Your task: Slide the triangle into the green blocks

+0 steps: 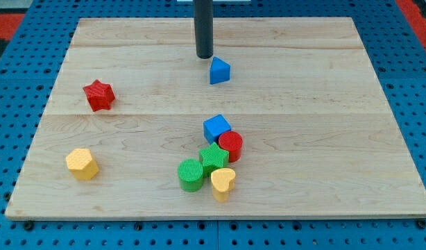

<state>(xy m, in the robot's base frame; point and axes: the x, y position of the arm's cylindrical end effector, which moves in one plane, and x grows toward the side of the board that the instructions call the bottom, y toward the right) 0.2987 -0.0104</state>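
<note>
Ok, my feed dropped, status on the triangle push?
My tip just above-left of blue triangle. Green star and green cylinder far below. Blue cube in between.

bare board below blue triangle [219, 71], blue cube [216, 128] fronting green blocks [202, 167]

Red star [98, 95], yellow hexagon [82, 164], blue cube [216, 128], red cylinder [231, 146], yellow heart [223, 182] on wooden board [324, 104].
</note>
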